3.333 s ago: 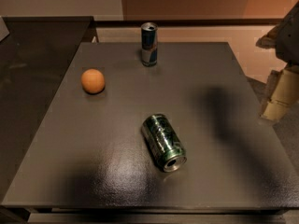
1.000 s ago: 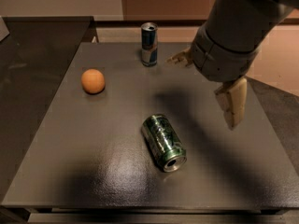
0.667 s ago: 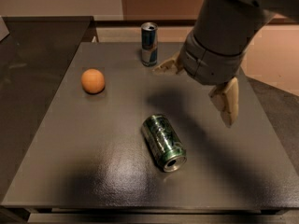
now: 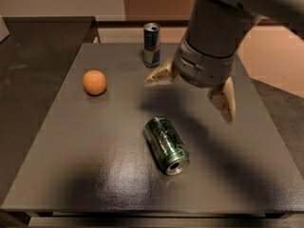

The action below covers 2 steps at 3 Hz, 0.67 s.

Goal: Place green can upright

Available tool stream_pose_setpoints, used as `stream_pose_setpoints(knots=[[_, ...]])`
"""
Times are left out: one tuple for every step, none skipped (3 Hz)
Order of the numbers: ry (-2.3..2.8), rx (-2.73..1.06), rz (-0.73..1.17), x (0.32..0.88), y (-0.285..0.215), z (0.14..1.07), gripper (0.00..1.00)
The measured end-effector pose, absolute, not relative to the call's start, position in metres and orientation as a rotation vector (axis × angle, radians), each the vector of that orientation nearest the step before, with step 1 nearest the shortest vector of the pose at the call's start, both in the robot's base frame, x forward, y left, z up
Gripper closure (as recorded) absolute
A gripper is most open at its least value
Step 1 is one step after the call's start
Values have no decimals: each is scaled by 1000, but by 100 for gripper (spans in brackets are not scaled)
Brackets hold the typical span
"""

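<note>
Counter (image 4: 95, 151) first: a dark slab filling the view, carrying three things. Over its middle hangs the arm's bulky grey wrist, and the pincer (image 4: 189, 100) is spread wide, one pale finger pointing out to nine o'clock, the other down to five, nothing between them. It hovers above the surface, clear of everything.

Just toward seven o'clock from it lies the green can (image 4: 166, 145), flat on its side a little nearer than the counter's centre, silver end facing five o'clock, its length running from eleven to five. So it is not yet touched and not yet upright: this looks like the approach, before any grasp.

Up at twelve o'clock near the far edge stands a slim blue-and-silver can (image 4: 152, 44), well apart. An orange ball (image 4: 94, 82) sits at ten o'clock.

Next move, by the look of it: drop toward the green can, turn the fingers across its rounded body rather than along it, then close and tip it up.
</note>
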State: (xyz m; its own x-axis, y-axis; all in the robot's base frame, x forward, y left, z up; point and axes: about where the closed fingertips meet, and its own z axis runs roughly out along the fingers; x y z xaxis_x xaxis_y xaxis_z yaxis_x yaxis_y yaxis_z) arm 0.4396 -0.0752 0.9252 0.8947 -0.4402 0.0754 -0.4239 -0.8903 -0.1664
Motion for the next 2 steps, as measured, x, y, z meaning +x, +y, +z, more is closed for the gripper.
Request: stream_pose_setpoints(knots=[[617,-2931,-163,440,-73,924,0],[559,-2947,-160,441,-71,923,0]])
